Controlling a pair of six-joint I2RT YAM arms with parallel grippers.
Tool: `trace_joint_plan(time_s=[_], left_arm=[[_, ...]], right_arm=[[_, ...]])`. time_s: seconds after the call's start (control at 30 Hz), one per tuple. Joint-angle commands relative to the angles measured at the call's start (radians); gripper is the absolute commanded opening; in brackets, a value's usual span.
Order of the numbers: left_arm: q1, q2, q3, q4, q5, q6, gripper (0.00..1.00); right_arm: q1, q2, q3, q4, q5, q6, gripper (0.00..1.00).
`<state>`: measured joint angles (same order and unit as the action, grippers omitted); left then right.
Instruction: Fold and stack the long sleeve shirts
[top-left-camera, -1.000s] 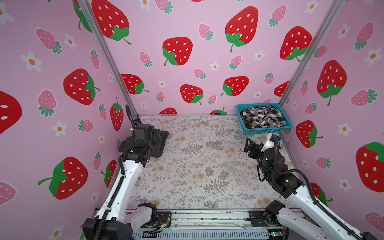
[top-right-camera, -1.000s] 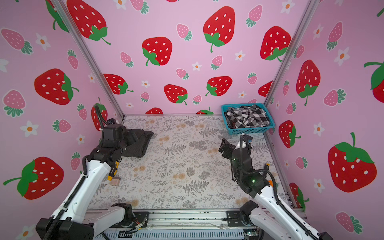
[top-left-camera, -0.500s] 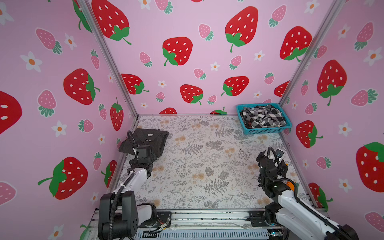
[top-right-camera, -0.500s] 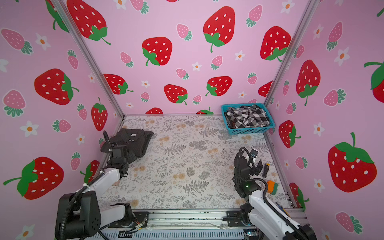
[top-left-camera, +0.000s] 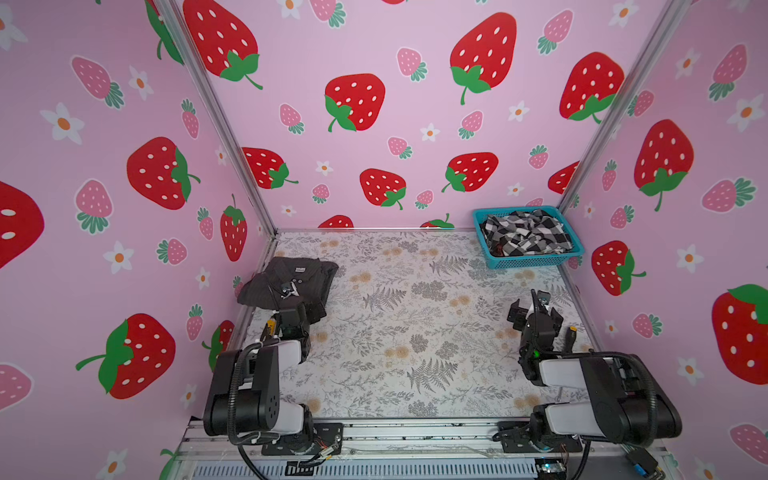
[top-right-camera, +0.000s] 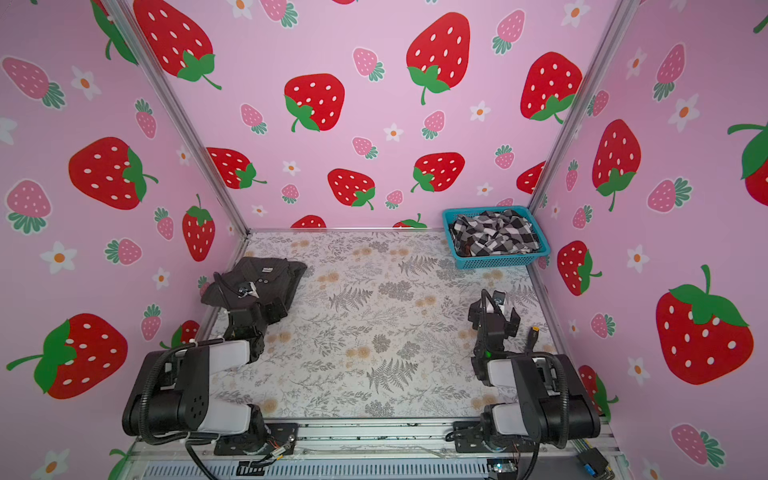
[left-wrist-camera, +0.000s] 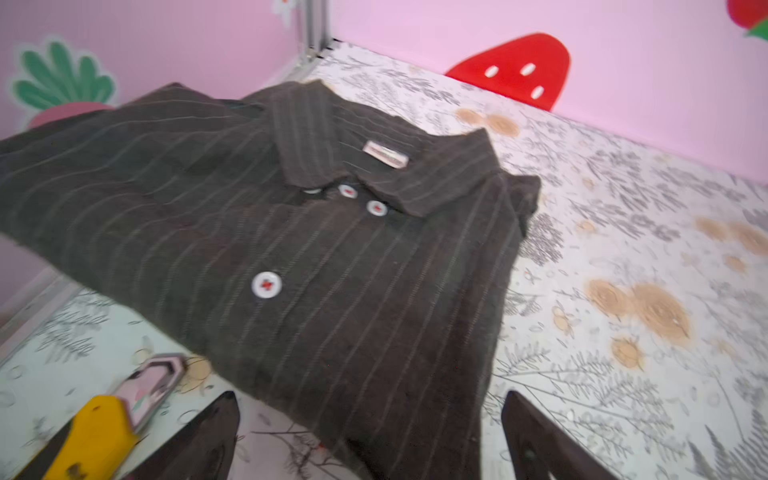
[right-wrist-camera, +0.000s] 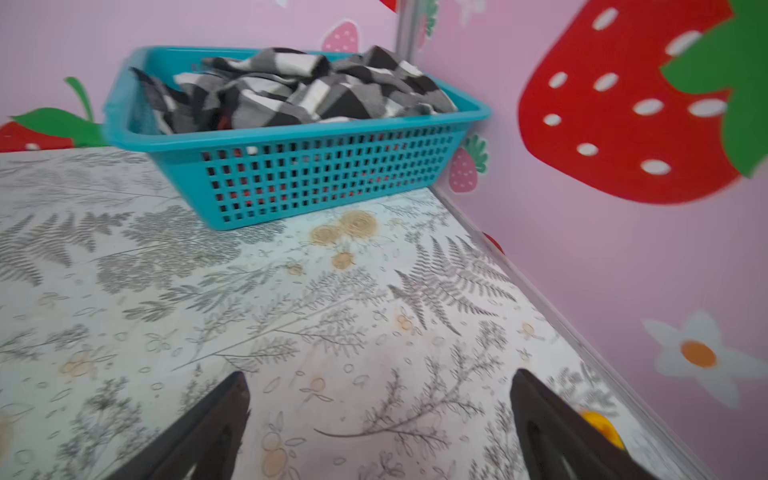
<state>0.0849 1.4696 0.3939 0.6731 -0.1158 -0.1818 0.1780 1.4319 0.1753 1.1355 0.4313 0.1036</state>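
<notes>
Pinstriped shirt (left-wrist-camera: 332, 270) | near corner between left gripper (left-wrist-camera: 370, 395) fingers | jaws apart

In the left wrist view the dark shirt (left-wrist-camera: 291, 249) runs off the picture's left and bottom edges, and its collar label (left-wrist-camera: 385, 155) is too blurred to read. The left gripper (left-wrist-camera: 370, 395) shows only finger tips there, the rest cut off. In both top views that gripper covers the shirt's near edge, black on dark cloth; contact cannot be judged. The checked shirt (top-left-camera: 525, 232) lies bunched in the basket (top-left-camera: 536, 262) at the far right corner of the table (top-left-camera: 415, 316); the basket's side hides its lower part, and something reddish (right-wrist-camera: 374, 180) behind the mesh cannot be made out. The right gripper (right-wrist-camera: 380, 374) is likewise cut off, one finger hiding part of a yellow thing (right-wrist-camera: 602, 428).
</notes>
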Motion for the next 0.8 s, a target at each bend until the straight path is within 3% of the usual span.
trace_joint_plan(time_s=[0.0,0.07,0.13,0.23,0.33,0.77], left_arm=[[-0.035,0.094,0.013,0.219,0.091,0.098,0.99],[-0.04,0.071,0.033,0.128,0.087,0.103,0.99],[-0.041,0.073,0.036,0.137,0.083,0.102,0.99],[-0.047,0.074,0.038,0.128,0.074,0.105,0.99],[-0.106,0.077,0.058,0.094,-0.036,0.143,0.99],[-0.092,0.079,0.057,0.097,-0.003,0.139,0.99]], right_arm=[[-0.055,0.111,-0.003,0.267,-0.199,-0.07,1.0],[-0.06,0.154,0.012,0.299,-0.207,-0.063,1.0],[-0.062,0.134,0.076,0.137,-0.231,-0.07,1.0],[-0.065,0.144,0.085,0.129,-0.232,-0.067,1.0],[-0.063,0.14,0.081,0.138,-0.229,-0.07,1.0],[-0.063,0.14,0.079,0.138,-0.227,-0.07,1.0]])
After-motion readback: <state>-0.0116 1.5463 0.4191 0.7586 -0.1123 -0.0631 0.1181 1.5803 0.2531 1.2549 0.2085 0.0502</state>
